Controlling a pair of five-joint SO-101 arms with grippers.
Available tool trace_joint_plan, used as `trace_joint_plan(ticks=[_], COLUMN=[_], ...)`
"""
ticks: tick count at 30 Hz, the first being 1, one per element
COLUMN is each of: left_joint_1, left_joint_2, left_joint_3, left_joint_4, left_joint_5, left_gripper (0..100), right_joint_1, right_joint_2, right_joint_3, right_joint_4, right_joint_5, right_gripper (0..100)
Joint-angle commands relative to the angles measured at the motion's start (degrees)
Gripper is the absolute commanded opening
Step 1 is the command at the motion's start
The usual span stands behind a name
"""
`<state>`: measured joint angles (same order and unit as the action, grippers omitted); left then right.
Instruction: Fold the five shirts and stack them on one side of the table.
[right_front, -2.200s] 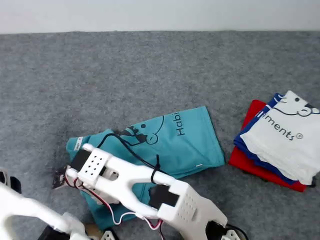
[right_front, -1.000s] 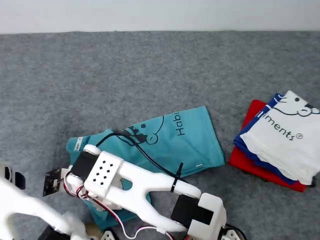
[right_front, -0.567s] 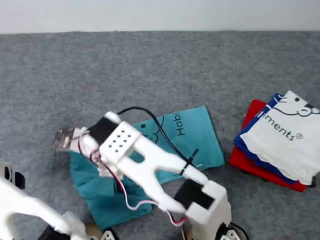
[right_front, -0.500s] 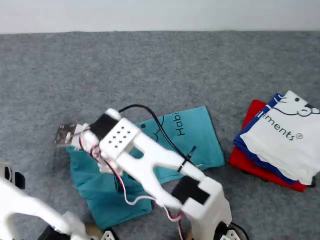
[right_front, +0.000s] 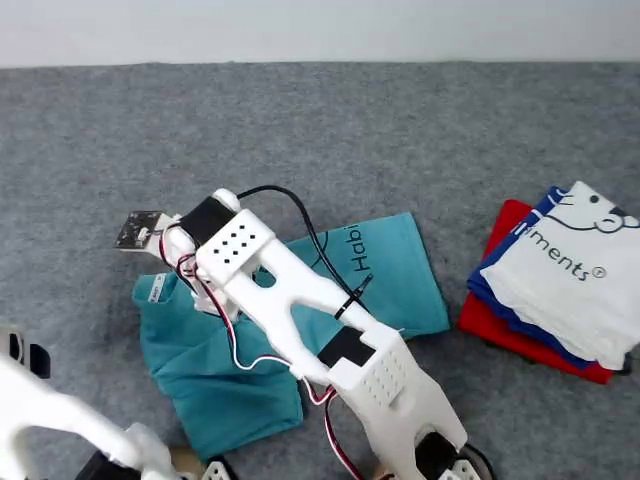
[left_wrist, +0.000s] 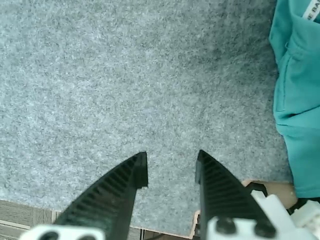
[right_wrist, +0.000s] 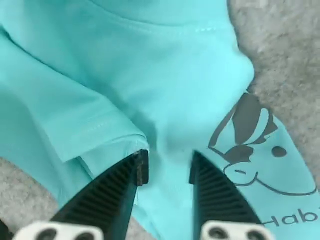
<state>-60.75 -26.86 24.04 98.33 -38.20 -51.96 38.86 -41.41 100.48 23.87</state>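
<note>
Teal shirt (right_front: 395, 270) lies print side up on the grey table (right_front: 300, 130). The half bearing the dark printed figure (right_wrist: 245, 135) is flat. The collar half is rumpled, with one flap doubled over on itself. Right next to the teal shirt, at the table edge beyond its hem, sits a stack of folded shirts (right_front: 560, 285), white over blue over red. The right arm (right_front: 300, 310) stretches diagonally across the teal shirt, its wrist over the collar half. The left arm (right_front: 45, 420) stands just off the teal shirt's collar end.

The right gripper (right_wrist: 167, 165) is directly above the teal shirt beside the doubled flap, its jaws apart and clamping no cloth. The left gripper (left_wrist: 171, 167) is over bare table just beside the teal shirt's edge, its jaws likewise apart and empty. A small white label (right_front: 155, 290) shows at the teal shirt's collar.
</note>
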Motion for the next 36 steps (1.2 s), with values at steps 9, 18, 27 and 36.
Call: trace_joint_plan(ticks=[9, 18, 27, 36], left_joint_1=[0.4, 0.4, 0.4, 0.2], left_joint_2=[-1.9, -1.6, -1.6, -1.5], left_joint_3=[-0.5, -0.5, -0.3, -0.2], left_joint_4=[-0.8, -0.8, -0.8, -1.7], left_joint_5=[-0.4, -0.4, -0.4, -0.4], left_gripper=[17, 17, 17, 17], right_joint_1=[-5.8, -10.2, -5.8, -2.2], right_joint_2=[-13.2, -4.5, 5.5, 12.8], right_joint_3=[20.6, 15.5, -8.8, -24.7], right_joint_4=[2.2, -8.2, -13.9, -6.2], right_joint_5=[1.9, 1.6, 1.1, -3.8], right_gripper=[1.3, 1.3, 1.6, 1.8])
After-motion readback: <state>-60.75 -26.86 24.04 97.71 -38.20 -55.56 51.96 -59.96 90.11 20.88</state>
